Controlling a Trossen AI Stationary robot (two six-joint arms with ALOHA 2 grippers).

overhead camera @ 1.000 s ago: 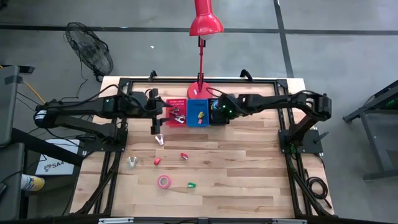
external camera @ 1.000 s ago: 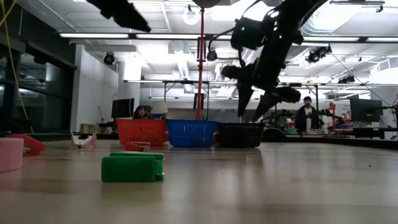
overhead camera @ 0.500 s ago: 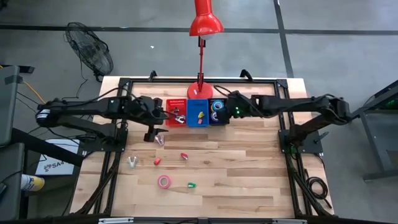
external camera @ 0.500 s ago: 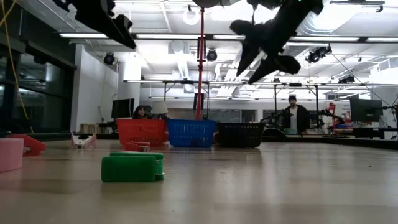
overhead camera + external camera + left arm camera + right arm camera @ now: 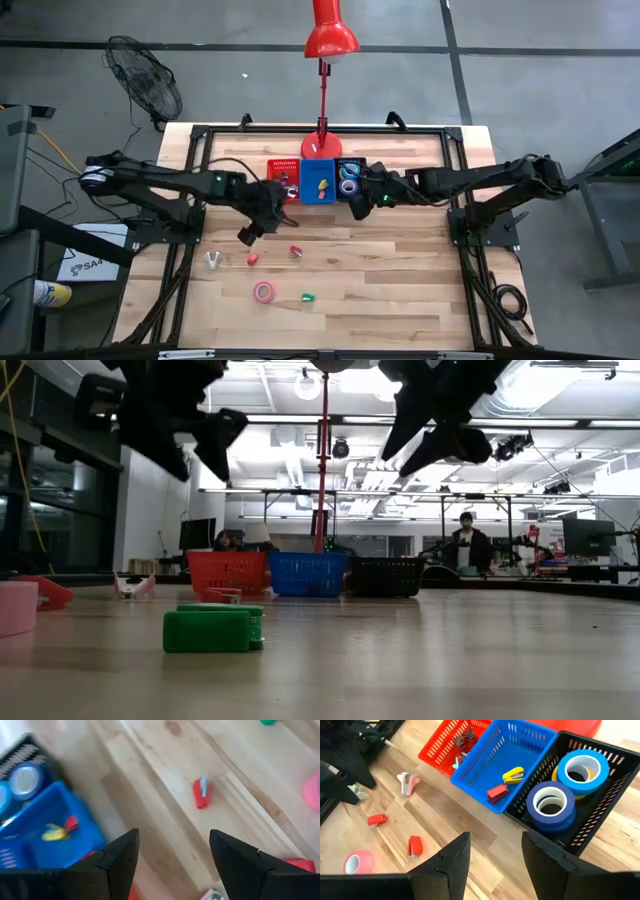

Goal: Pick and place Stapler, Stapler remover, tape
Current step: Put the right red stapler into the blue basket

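Overhead, 2 dark robot arms reach toward the middle of a light wood table (image 5: 400,280). L gripper (image 5: 247,232) hangs above the boards just in front of the red basket (image 5: 281,170), fingers spread, nothing between them. Its wrist cam looks down on a small red stapler (image 5: 200,793) lying on the wood, apart from the fingers. R gripper (image 5: 357,207) hangs just in front of the black basket (image 5: 349,165), fingers also spread w/ nothing held. 3 baskets sit side by side at the table's far edge: red, blue basket (image 5: 319,183), black. R wrist cam shows the black basket (image 5: 615,780) holding 2 blue tape rolls (image 5: 566,785) w/ something yellow under the farther one; the blue basket (image 5: 520,740) holds a yellow stapler (image 5: 513,774) and a red one; the red one holds dark staple removers (image 5: 462,740). Loose on the table, in front of both grippers: a pink tape roll (image 5: 263,291), a green stapler (image 5: 308,297), 2 small red staplers (image 5: 296,250), a pale staple remover (image 5: 212,261) near the L side, another pinkish one just beside the L gripper. A red desk lamp (image 5: 329,35) stands behind the baskets; a fan (image 5: 145,75) sits on the grey floor beyond the table. From table height: a workshop w/ ceiling strip lights, and a person (image 5: 464,546) standing far back behind benches.
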